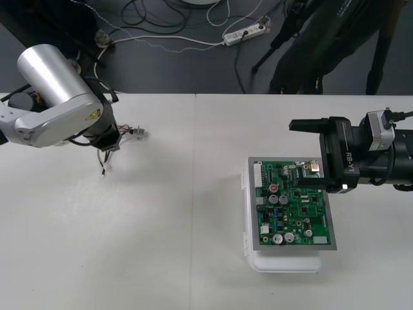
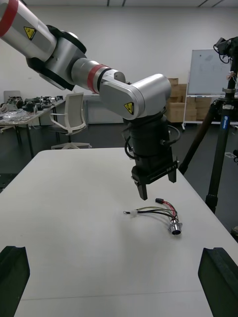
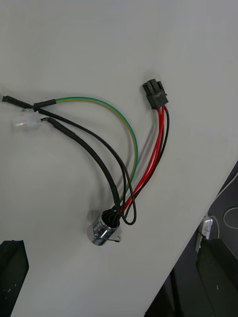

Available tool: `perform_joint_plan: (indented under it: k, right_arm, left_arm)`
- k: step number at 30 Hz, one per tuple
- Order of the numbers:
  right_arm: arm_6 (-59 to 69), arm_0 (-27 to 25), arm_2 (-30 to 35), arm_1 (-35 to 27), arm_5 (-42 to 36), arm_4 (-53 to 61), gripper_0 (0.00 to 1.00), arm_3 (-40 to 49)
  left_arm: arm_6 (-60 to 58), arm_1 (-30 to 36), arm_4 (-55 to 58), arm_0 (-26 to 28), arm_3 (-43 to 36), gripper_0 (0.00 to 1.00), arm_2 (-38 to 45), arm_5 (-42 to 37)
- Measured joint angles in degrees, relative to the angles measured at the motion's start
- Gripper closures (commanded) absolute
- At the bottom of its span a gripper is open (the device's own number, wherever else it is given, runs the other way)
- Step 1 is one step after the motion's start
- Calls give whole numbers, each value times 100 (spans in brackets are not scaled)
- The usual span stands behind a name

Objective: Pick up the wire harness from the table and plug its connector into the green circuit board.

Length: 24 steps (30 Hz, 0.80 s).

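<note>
My left pincer hangs just above the harness, its fingers spread wide and holding nothing. The harness lies loose on the desk, close to the far edge and well apart from the green board on its white base.

From my wrist I see the black plug at one end and the metal socket at the other. A green-yellow wire loops wide from the socket to its own loose end.

The step in hand is the pick, and I think the grasp point decides everything that follows. I want to come straight down on the plug body, or on the red wires right behind it, so that the plug's mating face sticks out free of my fingers.

I should turn my wrist so the fingers straddle the plug across its short sides. They should close on nothing else, least of all the green-yellow loop. The socket looks heavy and will likely swing once lifted, so I should rise slowly.

My right pincer waits spread and empty at the board's far edge.
</note>
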<state>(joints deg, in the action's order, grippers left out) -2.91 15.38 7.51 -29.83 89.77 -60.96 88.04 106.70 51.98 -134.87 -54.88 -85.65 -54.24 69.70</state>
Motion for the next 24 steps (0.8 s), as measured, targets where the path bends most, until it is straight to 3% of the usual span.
perform_joint_plan:
  k: [6, 24]
  right_arm:
    - [-3, 59, 0, -3, 0, 0, 0, -10]
    - [-3, 120, -68, -27, 0, 1, 0, -190]
  left_arm:
    - [516, -302, -2, -275, 535, 0, -334, -31]
    - [704, -1309, 215, -516, 1886, 0, -338, -31]
